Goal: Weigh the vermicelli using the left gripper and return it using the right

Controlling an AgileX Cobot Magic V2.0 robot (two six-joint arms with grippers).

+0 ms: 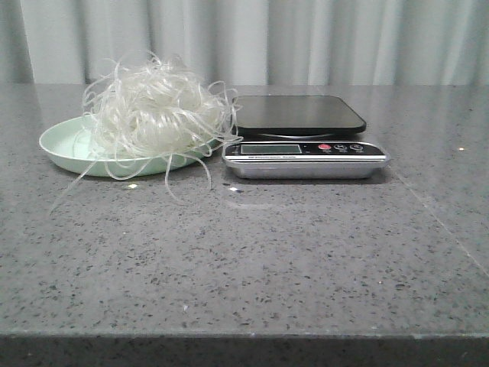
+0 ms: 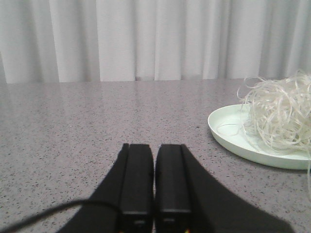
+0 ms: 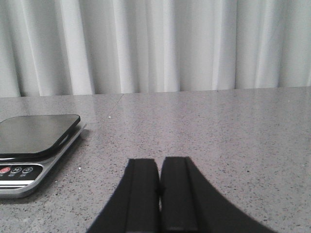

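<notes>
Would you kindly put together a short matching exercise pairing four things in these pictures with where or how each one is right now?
Things:
1. vermicelli
2. scale platform
3. left gripper
4. plate

States:
A. bare, nothing resting on it
B. shut, fingers together, holding nothing
C. pale green, lying on the table to the left of the scale
D. heaped in a loose tangle on the plate

Pairs: 1-D, 2-A, 3-B, 4-C
</notes>
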